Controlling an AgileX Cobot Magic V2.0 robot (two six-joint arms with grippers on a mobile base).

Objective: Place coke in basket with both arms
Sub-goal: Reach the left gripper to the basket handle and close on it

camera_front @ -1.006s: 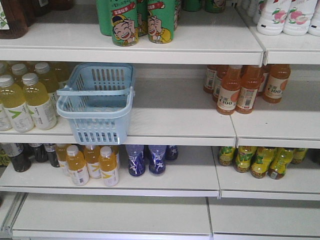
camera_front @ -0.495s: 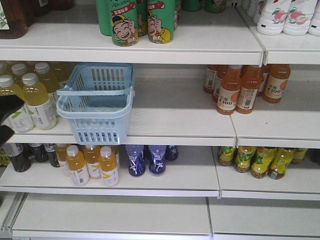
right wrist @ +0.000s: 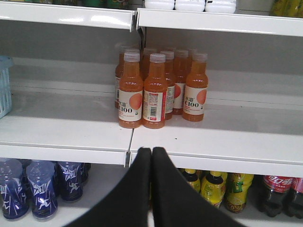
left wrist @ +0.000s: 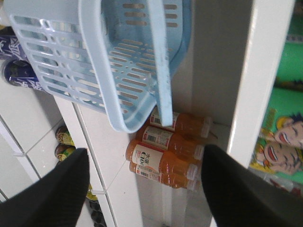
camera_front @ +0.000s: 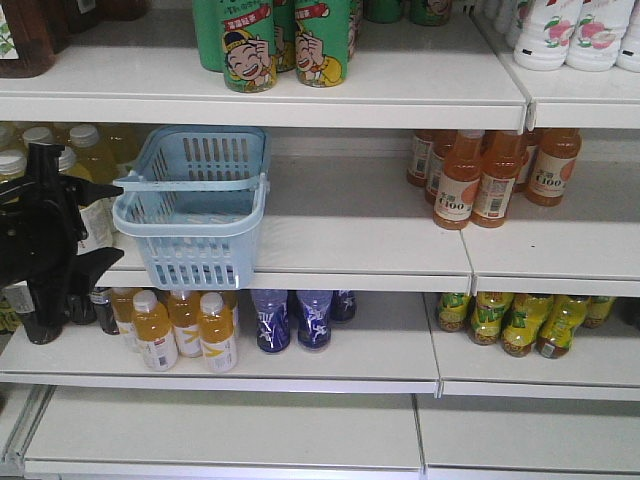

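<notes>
Front view, left edge: left gripper [left wrist: 144, 152] jaws spread beside basket [camera_front: 200, 262] on middle shelf [camera_front: 350, 240]; right gripper [right wrist: 151, 153] jaws pressed together, facing orange bottles [right wrist: 154, 92].

White shelves [camera_front: 380, 230] hold rows of drinks. On the top shelf stand green cans [camera_front: 250, 45] printed with laughing cartoon faces, and white bottles [camera_front: 545, 35] with pink fruit pictures stand to their right. On the middle shelf, orange bottles [camera_front: 490, 180] marked C100 cluster on the right, and pale yellow bottles [camera_front: 98, 158] with white caps stand at the far left. Below are orange-yellow juice bottles [camera_front: 215, 335], blue bottles [camera_front: 313, 320] just beside them, yellow-green bottles [camera_front: 520, 325] further right, and dark cola bottles [right wrist: 277, 191] with red labels.
</notes>
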